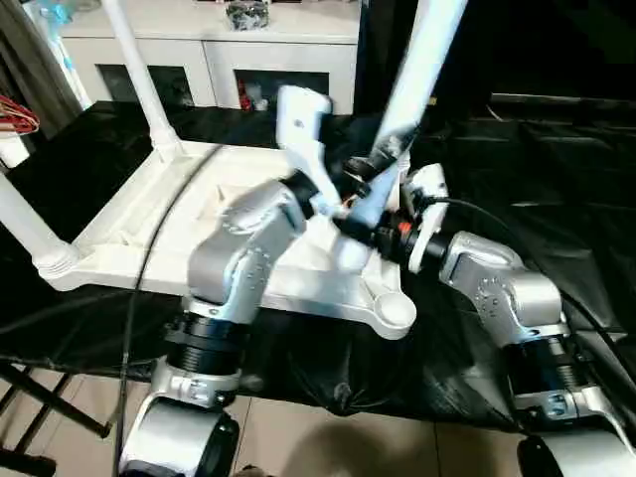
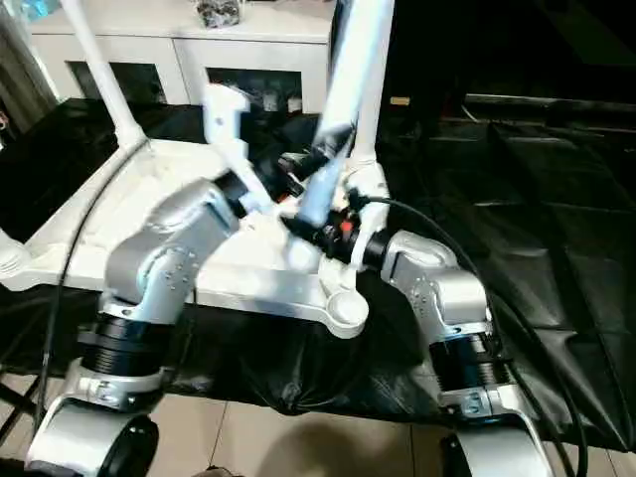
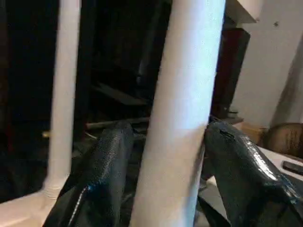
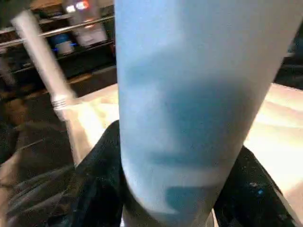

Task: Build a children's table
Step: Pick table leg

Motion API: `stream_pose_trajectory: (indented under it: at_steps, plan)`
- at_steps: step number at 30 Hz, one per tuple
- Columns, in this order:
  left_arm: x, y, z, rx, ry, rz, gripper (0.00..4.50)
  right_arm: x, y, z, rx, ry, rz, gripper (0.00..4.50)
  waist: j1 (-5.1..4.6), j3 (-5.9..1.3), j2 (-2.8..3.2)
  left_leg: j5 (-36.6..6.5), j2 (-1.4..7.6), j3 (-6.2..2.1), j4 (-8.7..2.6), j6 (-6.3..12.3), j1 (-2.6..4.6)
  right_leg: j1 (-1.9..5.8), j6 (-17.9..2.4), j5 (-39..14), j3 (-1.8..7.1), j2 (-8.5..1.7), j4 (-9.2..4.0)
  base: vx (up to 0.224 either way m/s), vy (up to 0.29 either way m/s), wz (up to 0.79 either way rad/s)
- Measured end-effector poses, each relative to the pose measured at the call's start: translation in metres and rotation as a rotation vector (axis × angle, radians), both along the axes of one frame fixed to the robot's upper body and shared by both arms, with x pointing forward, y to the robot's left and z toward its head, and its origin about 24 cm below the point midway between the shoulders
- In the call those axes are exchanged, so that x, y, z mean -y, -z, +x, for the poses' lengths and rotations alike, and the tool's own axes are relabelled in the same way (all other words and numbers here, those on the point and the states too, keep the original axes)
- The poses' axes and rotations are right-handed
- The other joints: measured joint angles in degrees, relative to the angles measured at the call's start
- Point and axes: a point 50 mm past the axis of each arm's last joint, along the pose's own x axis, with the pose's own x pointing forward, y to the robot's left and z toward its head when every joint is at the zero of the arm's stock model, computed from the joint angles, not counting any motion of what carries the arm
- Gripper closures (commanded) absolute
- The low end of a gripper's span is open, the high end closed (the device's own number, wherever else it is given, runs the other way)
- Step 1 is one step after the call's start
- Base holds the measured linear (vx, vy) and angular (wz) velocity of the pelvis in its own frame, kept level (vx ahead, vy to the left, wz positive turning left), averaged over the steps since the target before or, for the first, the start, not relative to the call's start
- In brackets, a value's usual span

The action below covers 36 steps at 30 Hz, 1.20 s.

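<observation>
Converging forearms, both grippers (image 1: 370, 191) around tilted leg (image 1: 417, 70)

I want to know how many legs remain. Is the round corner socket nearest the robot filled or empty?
Empty. The round corner socket on the white plastic tabletop shows an open hollow with no leg in it.

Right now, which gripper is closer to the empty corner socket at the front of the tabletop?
Right. The right gripper is low on the tilted leg, just beyond the empty socket; the left gripper is higher up that leg, farther off.
</observation>
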Motion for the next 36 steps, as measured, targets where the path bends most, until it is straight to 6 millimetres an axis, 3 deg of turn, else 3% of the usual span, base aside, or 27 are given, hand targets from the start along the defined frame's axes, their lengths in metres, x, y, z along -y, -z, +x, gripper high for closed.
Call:
stream_pose_trajectory:
  at_steps: [4,6,10,15,19,23,25,33,36]
  plan:
    - [-0.024,0.016,0.001,0.028,0.03,0.115,1.71,0.019,0.006,0.002,0.034,0.142,-0.026,2.59,-0.12,-0.07,0.27,0.0,-0.02,0.0,-0.13,-0.03,0.03,0.0,0.1,0.0,0.01,0.0,-0.04,0.0,0.0,0.0]
    - [-0.031,0.037,-0.003,0.032,0.109,0.253,1.71,0.03,0.01,0.002,0.043,0.202,-0.055,2.59,-0.11,-0.08,0.31,0.0,-0.03,0.0,-0.23,-0.05,0.05,0.0,0.0,0.0,0.0,0.0,-0.08,0.0,0.0,0.0]
    - [-0.035,0.077,-0.016,-0.016,0.318,0.461,1.71,0.046,0.014,0.0,0.042,0.247,-0.094,2.59,-0.14,-0.06,0.32,0.0,-0.04,0.02,-0.29,-0.05,0.03,-0.02,0.0,0.0,0.01,0.0,-0.16,0.0,0.0,0.0]
    - [-0.037,0.101,-0.028,-0.056,0.521,0.62,1.71,0.06,0.009,-0.002,0.061,0.271,-0.12,2.59,-0.25,-0.07,0.34,0.0,-0.03,0.06,-0.3,-0.07,0.14,0.01,0.0,0.0,0.04,0.0,-0.11,0.0,0.0,0.0]
    - [-0.042,0.122,-0.031,-0.084,0.604,0.747,1.71,0.061,0.011,-0.005,0.061,0.263,-0.127,2.59,-1.02,-0.07,0.34,0.0,-0.03,0.06,-0.3,-0.1,0.19,0.04,0.0,0.0,0.06,0.0,-0.1,0.0,0.0,0.0]
    - [-0.047,0.128,-0.022,-0.093,0.625,0.833,2.04,0.061,0.011,-0.005,0.063,0.256,-0.128,2.59,-1.56,-0.07,0.34,0.1,-0.04,0.06,-0.29,-0.11,0.2,0.05,-0.1,0.0,0.06,0.0,-0.11,0.0,0.0,0.0]
    - [-0.048,0.127,-0.018,-0.079,0.616,0.852,2.44,0.061,0.011,-0.005,0.062,0.254,-0.129,2.59,-1.6,-0.08,0.35,0.1,-0.04,0.06,-0.29,-0.11,0.2,0.05,-0.1,0.0,0.06,0.0,-0.12,0.0,0.0,0.0]
    - [-0.048,0.126,-0.003,-0.065,0.598,0.895,2.95,0.058,0.01,-0.009,0.073,0.234,-0.136,2.59,-1.62,-0.1,0.43,0.1,-0.03,0.06,-0.31,-0.1,0.19,0.05,-0.1,0.0,0.04,0.01,-0.12,0.0,0.0,0.0]
    - [-0.051,0.13,-0.001,-0.08,0.599,0.915,3.37,0.057,0.01,-0.009,0.075,0.23,-0.137,2.59,-1.6,-0.12,0.47,0.1,-0.04,0.06,-0.3,-0.1,0.2,0.06,-0.1,0.0,0.05,0.0,-0.12,0.0,0.0,0.0]
